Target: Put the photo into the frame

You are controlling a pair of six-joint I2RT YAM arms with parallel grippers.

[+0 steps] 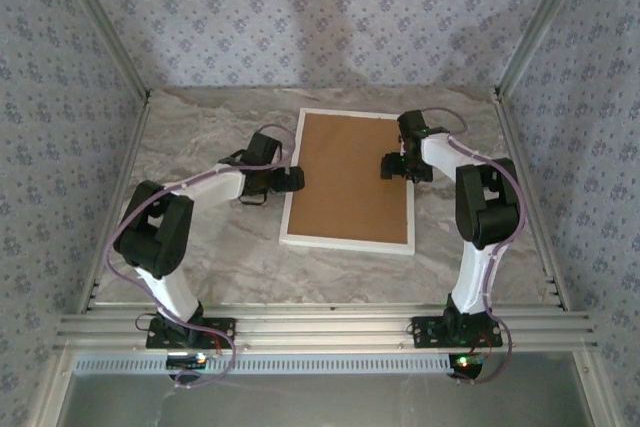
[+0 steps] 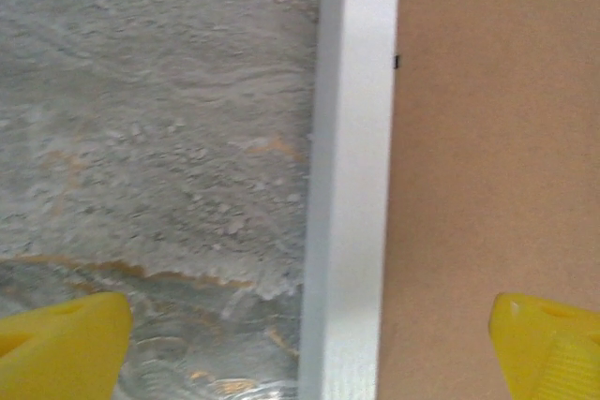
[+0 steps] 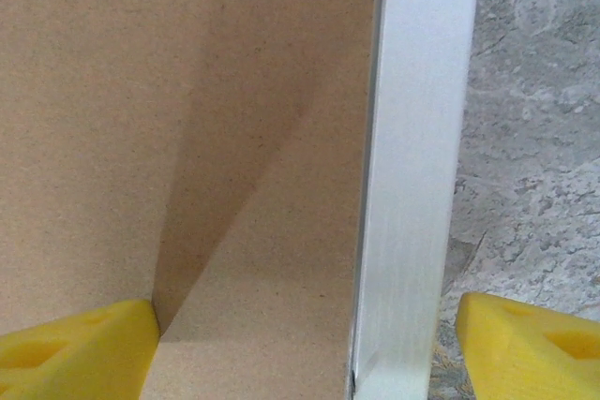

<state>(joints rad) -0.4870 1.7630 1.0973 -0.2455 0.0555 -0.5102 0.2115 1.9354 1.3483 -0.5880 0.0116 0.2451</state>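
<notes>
Grey marble-look table point(image 1: 200, 247) holds the thin white rectangular picture frame point(image 1: 345, 240), lying flat in the middle with a plain brown backing board point(image 1: 350, 172) inside. Both the left gripper point(image 2: 305, 348) and the right gripper point(image 3: 305, 348) stand with jaws wide apart over a side rail, holding nothing. If one pushes harder, the frame may slide or tip and the board may pop out.

Shows the frame point(image 1: 346, 243) as thin white moulding, lying flat just above centre of the top view, slightly skewed, a brown backing board point(image 1: 350, 177) seated inside its rim.
</notes>
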